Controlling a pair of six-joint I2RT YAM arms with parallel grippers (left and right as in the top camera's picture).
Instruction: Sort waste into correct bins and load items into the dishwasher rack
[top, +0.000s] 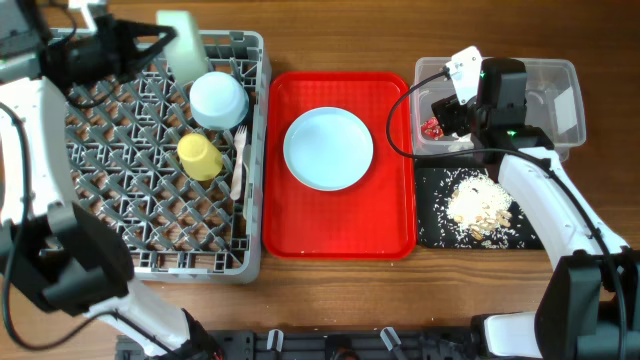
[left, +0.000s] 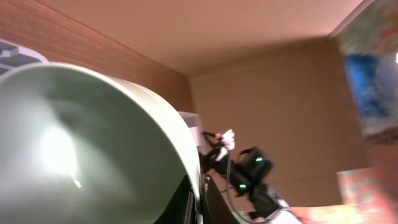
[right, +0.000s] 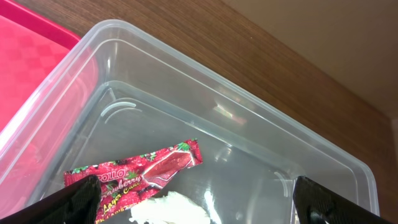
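My left gripper (top: 150, 45) hangs over the far edge of the grey dishwasher rack (top: 130, 220), shut on the rim of a pale green round dish (top: 185, 40) that it holds upright. That dish (left: 81, 155) fills the left wrist view, pinched at its edge by the left gripper (left: 202, 199). In the rack lie a white-blue bowl (top: 218, 98), a yellow cup (top: 200, 155) and a white fork (top: 238, 160). A pale blue plate (top: 328, 148) rests on the red tray (top: 340, 225). My right gripper (top: 445, 110) (right: 202, 205) stands open over the clear tub (right: 249, 106), above the red wrapper (right: 137, 171) and the white napkin (right: 168, 208).
The black tray (top: 430, 230) in front of the clear tub (top: 560, 80) holds pale food scraps (top: 480, 205). The red tray sits between the rack and the bins. Wooden table edge runs along the front.
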